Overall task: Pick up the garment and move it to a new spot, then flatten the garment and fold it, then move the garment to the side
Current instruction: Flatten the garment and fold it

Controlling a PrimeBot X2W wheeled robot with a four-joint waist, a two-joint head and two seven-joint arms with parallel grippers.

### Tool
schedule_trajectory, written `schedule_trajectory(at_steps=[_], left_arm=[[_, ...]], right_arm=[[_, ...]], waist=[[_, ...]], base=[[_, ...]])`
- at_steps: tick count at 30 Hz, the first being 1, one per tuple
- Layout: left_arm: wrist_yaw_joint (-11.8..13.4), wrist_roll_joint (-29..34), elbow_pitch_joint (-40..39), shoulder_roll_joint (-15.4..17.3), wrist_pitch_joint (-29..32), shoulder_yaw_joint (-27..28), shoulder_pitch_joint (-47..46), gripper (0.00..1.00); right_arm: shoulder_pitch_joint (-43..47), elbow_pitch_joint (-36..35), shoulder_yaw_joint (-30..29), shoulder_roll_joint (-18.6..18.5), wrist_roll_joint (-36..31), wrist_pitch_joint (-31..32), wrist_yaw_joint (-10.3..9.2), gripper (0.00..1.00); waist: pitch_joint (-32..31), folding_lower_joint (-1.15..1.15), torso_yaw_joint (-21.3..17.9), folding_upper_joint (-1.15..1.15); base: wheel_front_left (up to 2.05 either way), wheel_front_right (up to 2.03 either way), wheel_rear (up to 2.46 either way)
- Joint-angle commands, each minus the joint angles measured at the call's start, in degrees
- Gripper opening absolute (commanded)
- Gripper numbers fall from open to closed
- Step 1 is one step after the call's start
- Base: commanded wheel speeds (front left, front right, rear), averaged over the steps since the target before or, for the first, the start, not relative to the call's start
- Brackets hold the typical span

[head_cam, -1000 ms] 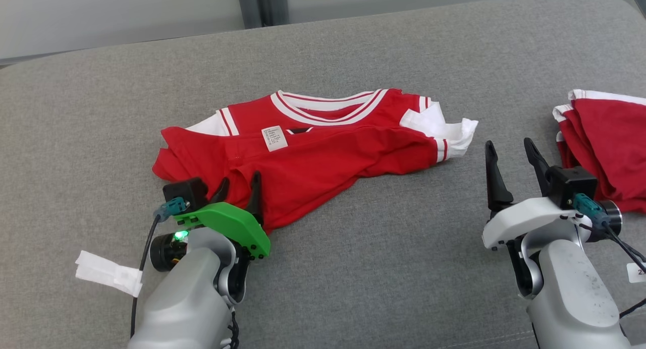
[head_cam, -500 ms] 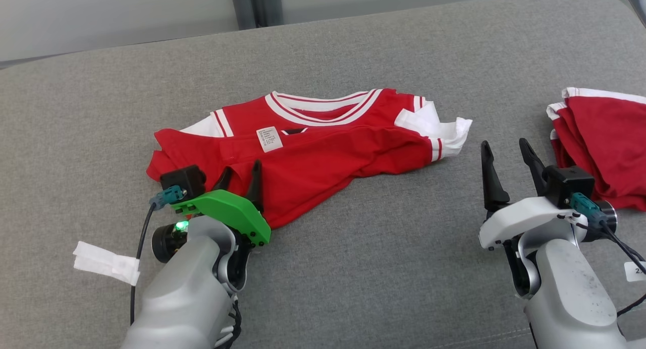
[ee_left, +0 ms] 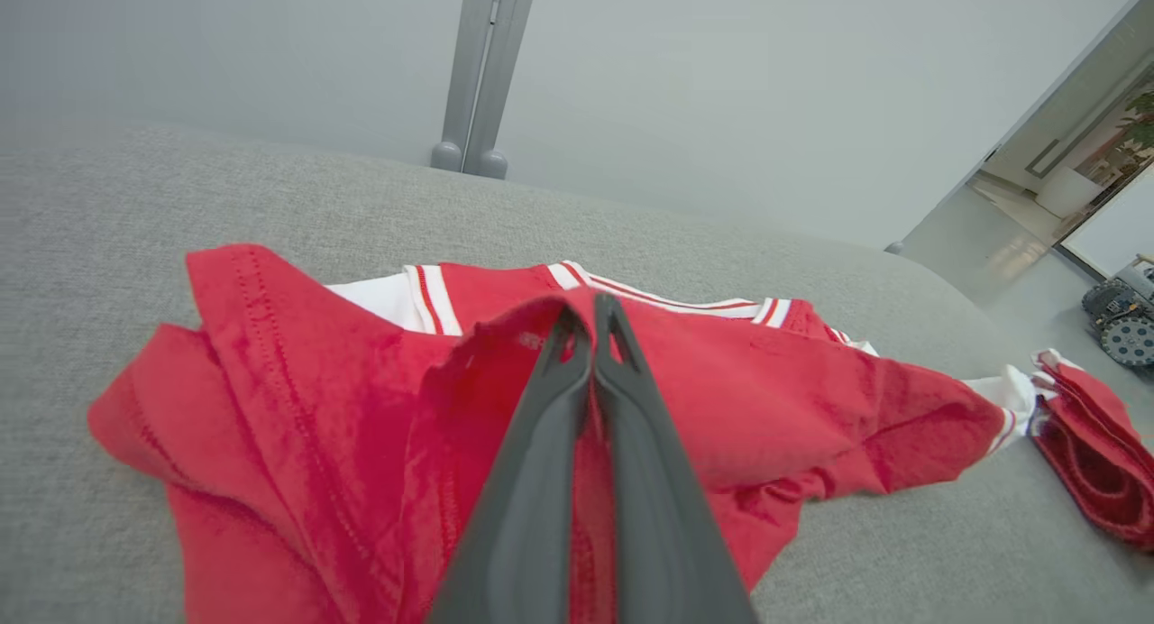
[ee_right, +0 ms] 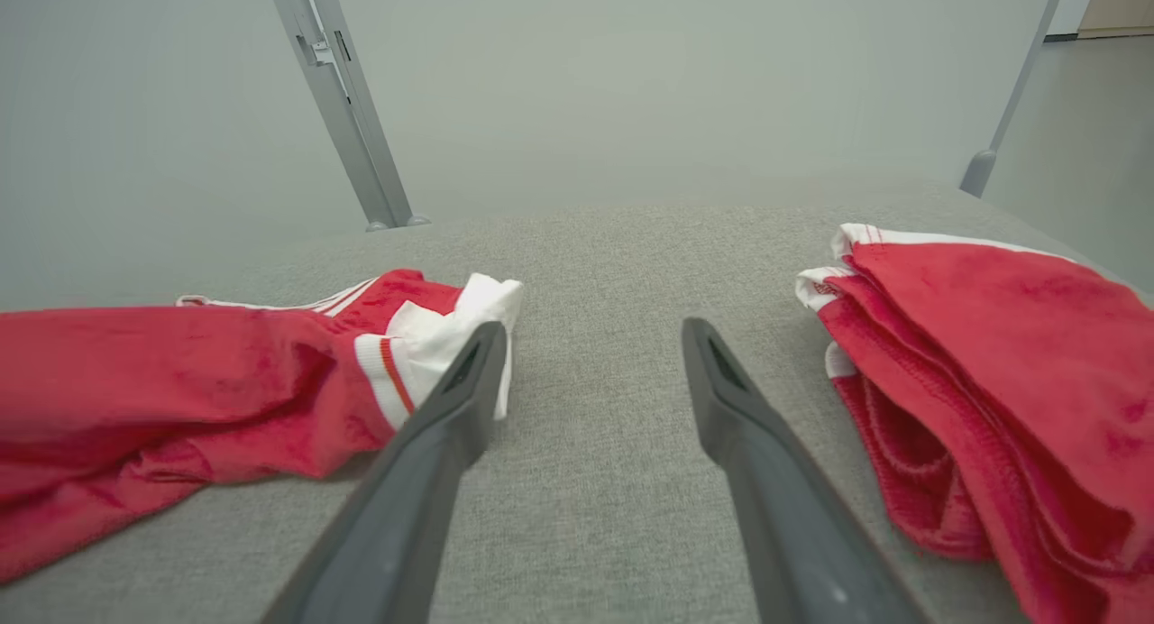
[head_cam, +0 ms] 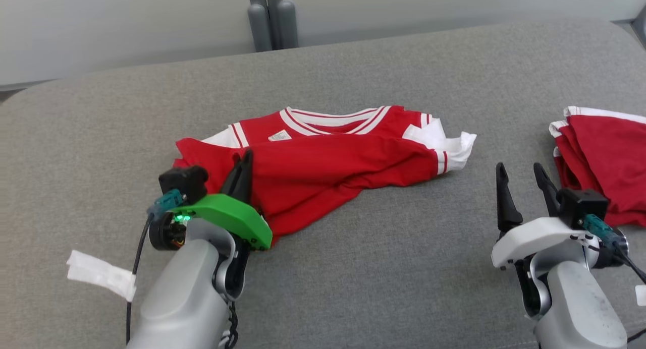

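Head view: the red garment [head_cam: 328, 162] lies rumpled mid-frame, the left gripper [head_cam: 244, 160] pinched closed on its lower-left fold; left wrist view: cloth bunches round the fingers, so lift slowly; right wrist view: the right gripper [ee_right: 592, 331] is spread wide and empty, bottom centre.

My left gripper [head_cam: 246, 158], seen from my head camera: two long dark fingers [head_cam: 242, 180] tapering to points, mounted on a bright green plate [head_cam: 229, 218] dotted with dark screws along its edge. A black camera block [head_cam: 182, 181] sits beside them, fed by a teal plug [head_cam: 164, 204] and a black cable [head_cam: 135, 260]; a green light [head_cam: 180, 218] glows under the plate. My right gripper [head_cam: 520, 168] carries the same fingers on a white plate [head_cam: 530, 235], with its own black block [head_cam: 580, 204], teal plug [head_cam: 598, 227] and cable [head_cam: 631, 266]. My left forearm [head_cam: 181, 298] is pale grey; my right forearm [head_cam: 575, 308] is grey, flecked with dark specks.
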Motion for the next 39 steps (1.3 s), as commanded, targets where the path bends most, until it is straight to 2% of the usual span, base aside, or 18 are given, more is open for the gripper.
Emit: schedule_trajectory(at_steps=[1, 4, 8, 13, 17, 21, 27, 28, 29, 30, 34, 39], left_arm=[[-0.6, 1.4, -1.3, 0.2, 0.0, 1.0, 1.8, 0.00], [-1.8, 5.0, -5.5, 0.2, 0.0, 3.4, 7.5, 0.00], [-3.0, 7.4, -7.5, 0.1, 0.0, 4.0, 13.4, 0.00], [-3.9, 8.4, -4.3, 0.9, 0.0, 2.3, 18.9, 0.00], [-3.7, 9.0, 0.8, 2.2, 0.0, 1.6, 21.0, 0.00], [-1.3, 9.9, 3.5, 3.7, 0.0, 4.1, 20.6, 0.00], [5.0, 12.8, 2.5, 6.3, 0.0, 10.3, 22.2, 0.00], [5.6, 13.1, 1.8, 6.2, 0.0, 11.4, 22.7, 0.07], [6.1, 13.7, 1.0, 6.1, 0.0, 12.5, 23.2, 0.48], [6.3, 14.1, 0.3, 5.9, 0.0, 13.3, 23.7, 1.00], [7.3, 16.7, -4.6, 4.5, 0.0, 16.9, 25.9, 1.00], [6.5, 20.5, -9.7, 2.2, 0.0, 20.0, 28.1, 1.00]], right_arm=[[1.5, 0.1, -0.4, -0.1, 0.3, -0.2, -0.05, 1.00], [3.4, 0.3, -1.0, -0.1, 1.0, -0.2, -0.05, 1.00], [5.0, 0.1, -2.2, -0.1, 1.3, -0.2, -0.05, 1.00], [5.9, 0.4, -2.4, -0.1, 1.7, -0.2, -0.05, 1.00], [5.7, 0.5, -1.2, -0.1, 2.3, -0.2, -0.05, 1.00], [6.0, 0.0, -0.3, -0.1, 2.5, -0.2, -0.05, 1.00], [6.7, 0.0, 0.9, -0.1, 3.1, -0.2, -0.05, 1.00], [6.8, 0.0, 1.1, -0.1, 3.3, -0.2, -0.05, 1.00], [6.9, -0.1, 1.3, -0.1, 3.4, -0.2, -0.05, 1.00], [7.0, -0.1, 1.5, -0.1, 3.5, -0.2, -0.05, 1.00], [6.7, 0.2, 3.6, -0.1, 4.1, -0.2, -0.05, 1.00], [4.5, 1.6, 9.5, -0.1, 4.6, -0.2, -0.05, 1.00]], waist=[[-3.8, 0.00, 3.0, 0.00], [-6.3, 0.00, 4.7, 0.00], [-7.9, 0.00, 6.8, 0.00], [-9.0, 0.00, 7.8, 0.00], [-9.3, 0.00, 6.9, 0.00], [-9.3, 0.00, 5.6, 0.00], [-9.4, 0.00, 3.8, 0.00], [-9.4, 0.00, 3.7, 0.00], [-9.4, 0.00, 3.5, 0.00], [-9.4, 0.00, 3.4, 0.00], [-9.1, 0.00, 3.3, 0.00], [-8.3, 0.00, 4.4, 0.00]], base=[[0.00, 0.00, 0.00], [0.00, 0.00, 0.00], [0.00, 0.00, 0.00], [0.00, 0.00, 0.00], [0.00, 0.00, 0.00], [0.00, 0.00, 0.00], [0.00, 0.00, 0.00], [0.00, 0.00, 0.00], [0.00, 0.00, 0.00], [0.00, 0.00, 0.00], [0.00, 0.00, 0.00], [0.00, 0.00, 0.00]])
